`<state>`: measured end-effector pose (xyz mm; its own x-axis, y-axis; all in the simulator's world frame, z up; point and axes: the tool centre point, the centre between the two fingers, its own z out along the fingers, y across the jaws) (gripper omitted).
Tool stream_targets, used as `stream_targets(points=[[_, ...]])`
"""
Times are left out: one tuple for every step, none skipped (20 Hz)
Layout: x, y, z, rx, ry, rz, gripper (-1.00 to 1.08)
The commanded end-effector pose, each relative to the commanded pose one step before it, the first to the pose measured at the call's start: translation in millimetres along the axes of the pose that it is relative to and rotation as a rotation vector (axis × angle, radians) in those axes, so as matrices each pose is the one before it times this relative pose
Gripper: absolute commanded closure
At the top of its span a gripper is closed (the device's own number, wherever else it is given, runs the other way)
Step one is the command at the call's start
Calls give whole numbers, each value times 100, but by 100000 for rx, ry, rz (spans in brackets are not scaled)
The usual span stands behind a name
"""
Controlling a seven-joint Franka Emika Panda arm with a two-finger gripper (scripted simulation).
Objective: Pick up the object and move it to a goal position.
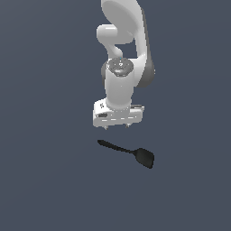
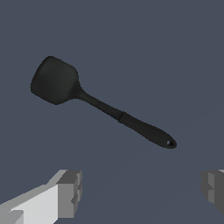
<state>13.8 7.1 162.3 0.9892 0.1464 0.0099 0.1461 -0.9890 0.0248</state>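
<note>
1. Exterior view gives you the spatula (image 1: 128, 152) lying flat on the dark desk (image 1: 45, 180), loose, not sitting in any container.
2. Your pincer (image 1: 116, 127) hangs over the desk beside the handle end, clear of the spatula. In the wrist view its fingers (image 2: 70, 192) stand wide apart with only bare desk between them; it holds nothing.
3. The spatula's long axis runs diagonally: handle tip toward the exterior view's left, blade toward the exterior view's right and lower in the frame.

Matt black plastic-looking spatula (image 2: 98, 103), smooth white glossy arm (image 1: 121, 85), grey matt claw (image 2: 140, 190) pads (image 2: 70, 192).
</note>
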Motion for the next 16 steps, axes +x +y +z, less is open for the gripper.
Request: stream_targets(points=[[293, -118, 382, -131, -170, -4787, -92], [139, -48, 173, -51, -69, -2210, -92], [149, -48, 185, -48, -72, -2353, -92], [159, -48, 198, -44, -75, -2501, -92], [169, -47, 210, -38, -77, -2649, -92], [179, -46, 223, -32, -78, -2796, -92], [188, -44, 235, -24, -78, -2940, -92], [193, -40, 242, -15, -75, -3007, -92], [193, -35, 242, -5, -70, -3003, -92], [193, -30, 243, 4, -64, -2998, -92], [192, -25, 243, 13, -58, -2993, -92], [192, -21, 244, 21, -51, -2989, -92], [191, -15, 244, 29, -44, -2983, -92], [191, -10, 244, 36, -37, -2978, -92], [190, -6, 245, 43, -29, -2973, -92], [188, 0, 245, 50, -21, -2967, -92]])
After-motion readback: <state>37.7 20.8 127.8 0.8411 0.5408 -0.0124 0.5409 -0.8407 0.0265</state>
